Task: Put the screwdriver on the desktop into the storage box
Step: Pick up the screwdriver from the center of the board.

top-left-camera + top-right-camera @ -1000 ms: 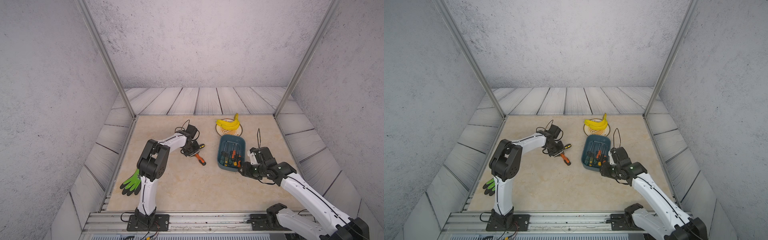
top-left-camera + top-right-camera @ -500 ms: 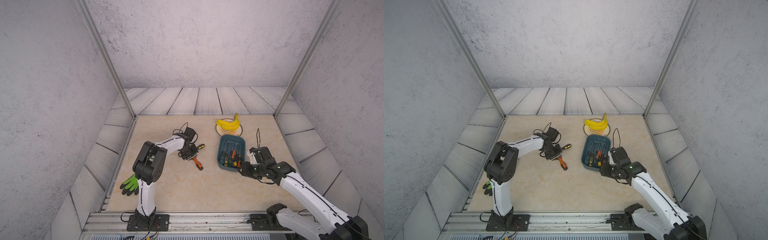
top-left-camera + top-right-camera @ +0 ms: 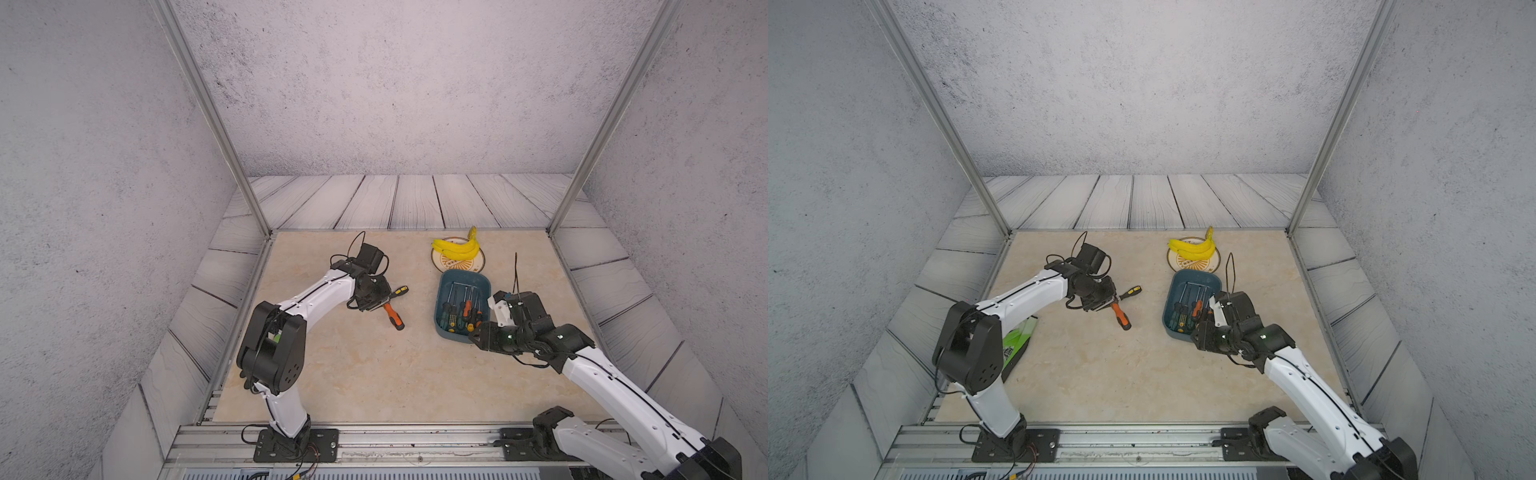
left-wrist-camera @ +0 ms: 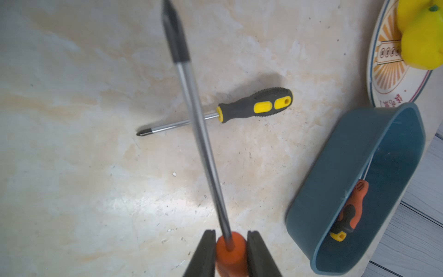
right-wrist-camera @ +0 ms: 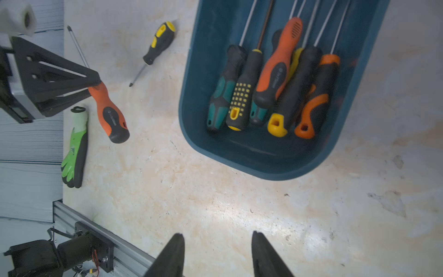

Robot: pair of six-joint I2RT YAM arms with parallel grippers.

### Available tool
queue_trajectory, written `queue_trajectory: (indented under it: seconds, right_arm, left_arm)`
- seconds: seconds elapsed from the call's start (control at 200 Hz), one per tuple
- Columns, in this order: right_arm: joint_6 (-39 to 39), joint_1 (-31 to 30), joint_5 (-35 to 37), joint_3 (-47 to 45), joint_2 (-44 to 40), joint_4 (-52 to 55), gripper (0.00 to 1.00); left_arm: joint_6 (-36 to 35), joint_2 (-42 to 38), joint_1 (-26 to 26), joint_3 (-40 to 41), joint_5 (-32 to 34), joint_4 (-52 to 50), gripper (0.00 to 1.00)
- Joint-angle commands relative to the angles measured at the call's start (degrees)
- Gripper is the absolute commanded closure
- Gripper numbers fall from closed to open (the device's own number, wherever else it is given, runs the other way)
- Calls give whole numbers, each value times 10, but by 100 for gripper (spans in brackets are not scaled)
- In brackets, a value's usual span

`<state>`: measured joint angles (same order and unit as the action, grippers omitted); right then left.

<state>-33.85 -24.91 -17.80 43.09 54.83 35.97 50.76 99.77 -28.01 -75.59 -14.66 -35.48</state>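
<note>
**Inspector:** Left side?
**Observer:** Your left gripper is clamped on the orange screwdriver at its handle neck. Its shaft points ahead, crossing over the yellow screwdriver on the desktop. The storage box lies to that gripper's right, long axis askew to the shaft.
**Inspector:** Right side?
**Observer:** Your right gripper, parted and empty, has the box just ahead. The orange handle clears the desktop.

Speckled grey walls stand at 9, 12 and 3 o'clock, grey plank panels sloping below them. Metal posts rise at 11 and 1; an aluminium rail runs at 6.
</note>
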Motion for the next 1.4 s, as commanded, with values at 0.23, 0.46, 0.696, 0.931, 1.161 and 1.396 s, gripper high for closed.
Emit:
queue_trajectory:
  seconds: [0.23, 0.46, 0.696, 0.931, 1.161, 1.396]
  right_arm:
    - [25, -26, -75, 55, 26, -63, 45]
    - [39, -88, -87, 94, 75, -88, 45]
    - [32, -134, -108, 127, 129, -128, 45]
    - [24, -154, -114, 156, 171, -153, 45]
    - [23, -167, -118, 174, 194, -158, 45]
    - [19, -172, -117, 178, 204, -162, 45]
  left_arm:
    - [-19, -105, -4, 56, -7, 15, 100]
    - [-31, -156, -21, 72, -9, 21, 100]
    - [-27, -204, -51, 81, -4, 36, 100]
    - [-11, -235, -82, 89, -15, 63, 100]
    - [3, -242, -106, 88, -23, 85, 100]
    - [12, -241, -126, 85, -25, 100, 100]
